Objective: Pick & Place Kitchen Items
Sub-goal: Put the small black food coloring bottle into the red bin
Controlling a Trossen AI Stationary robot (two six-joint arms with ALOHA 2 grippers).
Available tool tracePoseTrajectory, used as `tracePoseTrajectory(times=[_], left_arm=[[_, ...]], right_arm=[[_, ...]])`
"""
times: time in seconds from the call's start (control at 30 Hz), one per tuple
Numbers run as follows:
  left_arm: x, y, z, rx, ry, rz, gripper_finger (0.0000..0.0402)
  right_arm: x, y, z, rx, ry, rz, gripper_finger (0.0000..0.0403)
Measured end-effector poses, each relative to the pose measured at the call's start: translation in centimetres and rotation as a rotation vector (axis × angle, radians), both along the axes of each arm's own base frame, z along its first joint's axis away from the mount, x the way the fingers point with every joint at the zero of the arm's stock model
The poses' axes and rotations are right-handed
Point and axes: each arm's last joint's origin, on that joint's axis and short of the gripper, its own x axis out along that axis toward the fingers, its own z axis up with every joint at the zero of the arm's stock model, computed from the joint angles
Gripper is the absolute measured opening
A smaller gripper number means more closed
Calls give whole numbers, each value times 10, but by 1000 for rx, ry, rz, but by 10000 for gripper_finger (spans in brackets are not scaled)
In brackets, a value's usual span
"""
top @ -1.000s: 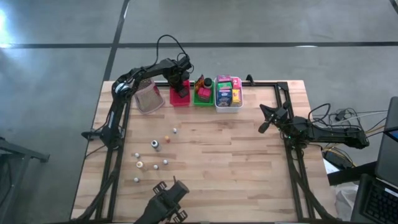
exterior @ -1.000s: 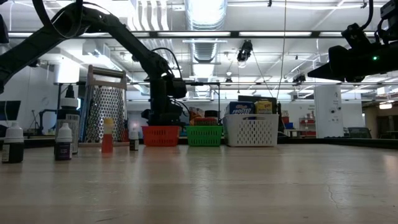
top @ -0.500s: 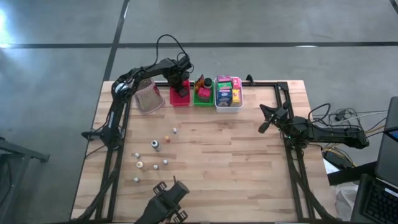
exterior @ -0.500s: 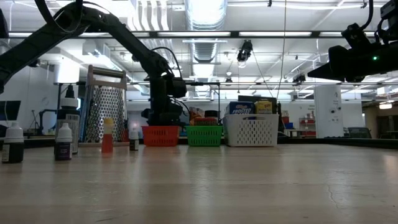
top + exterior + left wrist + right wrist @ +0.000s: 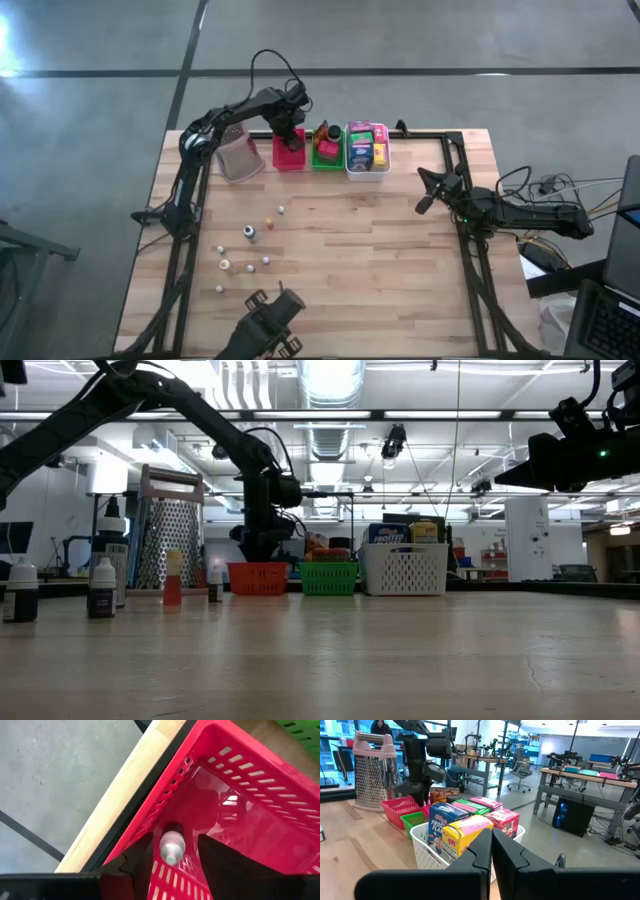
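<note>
With a tiny pale bottle [image 5: 172, 847] standing loose below its fingers, the left gripper [image 5: 172, 857] hangs over the red tray [image 5: 288, 157] at the far edge of the worktop [image 5: 350, 250]. Fingers clear of the bottle's sides, part open. Bottle's long axis runs straight along the gripper's reach, cap end toward the wrist camera, base toward the tray floor; so roughly upright, though tilt is hard to judge from this angle. It sits in the tray's corner nearest the worktop edge, resting on the tray floor.

Green tray [image 5: 325, 152] beside the red, then the white tray [image 5: 366, 168] packed with coloured packets [image 5: 470, 827]. A metal grater [image 5: 238, 157] stands on the red tray's other side.

Several small bottles [image 5: 250, 233] stand scattered on the left half of the worktop, upright.

Right gripper [image 5: 422, 205] waits at the right side, fingers pressed together, holding nothing.
</note>
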Motion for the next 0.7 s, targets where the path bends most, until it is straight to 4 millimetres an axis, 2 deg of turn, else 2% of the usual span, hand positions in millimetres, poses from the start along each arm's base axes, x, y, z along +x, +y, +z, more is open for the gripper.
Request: tracePoseTrajectory(times=[0.37, 0.53, 0.7], left_arm=[[-1, -1, 31, -21, 21, 8, 159], [-4, -4, 54, -38, 31, 29, 159], [-6, -16, 78, -69, 60, 34, 159]], right_arm=[[0, 0, 0, 0, 0, 0, 8], [0, 0, 0, 0, 0, 0, 8], [0, 0, 0, 0, 0, 0, 8]])
